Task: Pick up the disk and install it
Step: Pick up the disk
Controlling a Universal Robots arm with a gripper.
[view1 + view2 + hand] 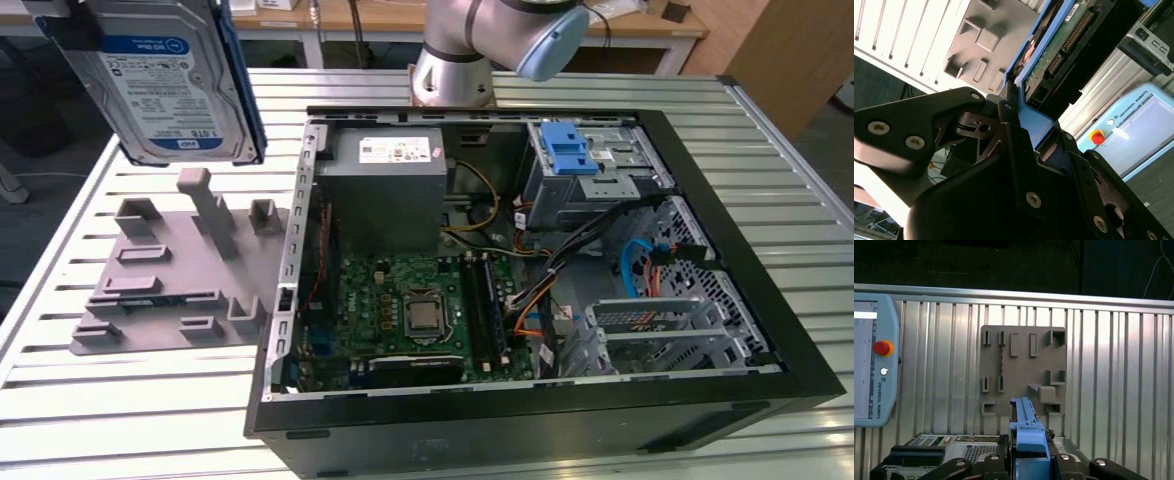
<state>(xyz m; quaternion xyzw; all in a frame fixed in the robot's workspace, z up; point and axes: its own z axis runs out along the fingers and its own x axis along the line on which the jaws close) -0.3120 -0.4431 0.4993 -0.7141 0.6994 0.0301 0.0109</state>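
The disk (pixel 167 80) hung in the air at the far end of the exterior view's left, its label facing the camera. It was above the grey moulded holder (pixel 174 270) on the slatted bench (pixel 134 400) and not touching it. In the second wrist view the gripper (pixel 1031 125) had its black fingers (pixel 1011 130) clamped narrowly on the disk's blue frame. The open computer case (pixel 534 425) lay to the exterior view's right of the holder. Its blue-latched drive cage (pixel 577 160) sat far right, across a gap from the grey power supply (pixel 387 190).
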